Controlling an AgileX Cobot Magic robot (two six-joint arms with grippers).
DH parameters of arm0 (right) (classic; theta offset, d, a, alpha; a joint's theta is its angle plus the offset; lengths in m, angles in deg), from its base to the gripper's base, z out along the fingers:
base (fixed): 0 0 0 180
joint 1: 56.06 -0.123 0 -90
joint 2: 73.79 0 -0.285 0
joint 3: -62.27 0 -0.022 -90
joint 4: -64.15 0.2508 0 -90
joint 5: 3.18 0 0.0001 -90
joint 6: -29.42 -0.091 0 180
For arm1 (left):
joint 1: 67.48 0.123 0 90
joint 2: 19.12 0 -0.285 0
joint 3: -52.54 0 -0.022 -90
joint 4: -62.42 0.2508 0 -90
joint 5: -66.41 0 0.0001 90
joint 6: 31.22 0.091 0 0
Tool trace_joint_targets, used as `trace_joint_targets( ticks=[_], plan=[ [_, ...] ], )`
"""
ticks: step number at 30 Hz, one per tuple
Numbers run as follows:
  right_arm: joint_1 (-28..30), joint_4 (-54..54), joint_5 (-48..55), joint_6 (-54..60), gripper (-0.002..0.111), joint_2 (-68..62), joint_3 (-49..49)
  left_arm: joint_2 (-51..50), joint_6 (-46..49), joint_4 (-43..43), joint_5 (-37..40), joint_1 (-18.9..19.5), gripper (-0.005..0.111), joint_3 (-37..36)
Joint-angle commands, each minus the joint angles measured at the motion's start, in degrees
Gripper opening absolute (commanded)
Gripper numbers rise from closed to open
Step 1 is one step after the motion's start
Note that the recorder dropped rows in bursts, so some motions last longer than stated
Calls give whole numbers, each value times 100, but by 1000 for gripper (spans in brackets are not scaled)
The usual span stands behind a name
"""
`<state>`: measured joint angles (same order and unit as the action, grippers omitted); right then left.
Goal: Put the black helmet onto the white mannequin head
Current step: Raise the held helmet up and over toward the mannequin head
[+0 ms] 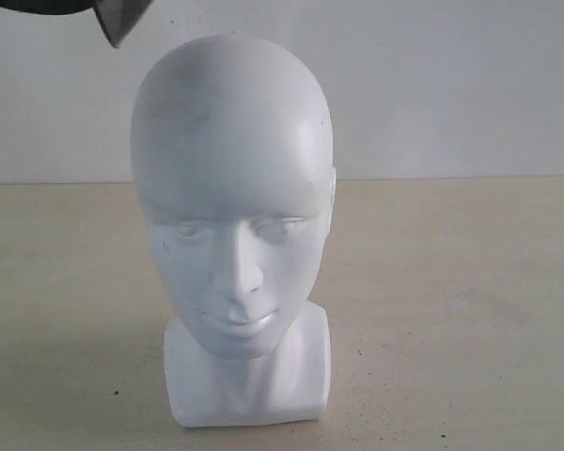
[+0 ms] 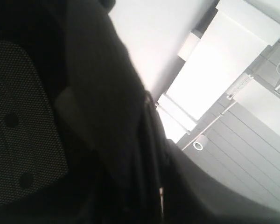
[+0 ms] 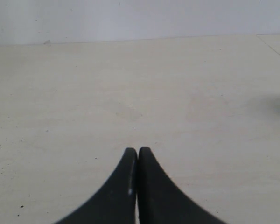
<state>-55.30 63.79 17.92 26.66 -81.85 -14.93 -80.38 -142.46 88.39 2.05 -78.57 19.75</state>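
Your right gripper (image 3: 138, 153) is clenched empty over the table (image 3: 200, 93); black helmet (image 2: 107, 140) swamps your left gripper's camera, so can't tell its jaws; white mannequin head (image 1: 233, 188) sits bare.

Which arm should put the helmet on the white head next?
Left. The black helmet hangs up high on the left side, higher than the white mannequin head, and it fills the left wrist view. The right end effector is shut and empty over the table.

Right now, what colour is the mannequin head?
The mannequin head is glossy white; exterior view shows it best.
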Motion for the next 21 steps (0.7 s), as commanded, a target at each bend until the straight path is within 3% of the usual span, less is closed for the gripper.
trace_joint_targets(
  ticks=[1,8,21],
  plan=[
    [-5,-18,-18,19,0,28,-2,-80,-475,-203,-560,13,4,508],
    [-5,-18,-18,19,0,28,-2,-426,-891,251,-560,-36,4,1114],
    [-5,-18,-18,19,0,28,-2,-1496,-336,-262,-560,-1506,4,1778]
  ],
)
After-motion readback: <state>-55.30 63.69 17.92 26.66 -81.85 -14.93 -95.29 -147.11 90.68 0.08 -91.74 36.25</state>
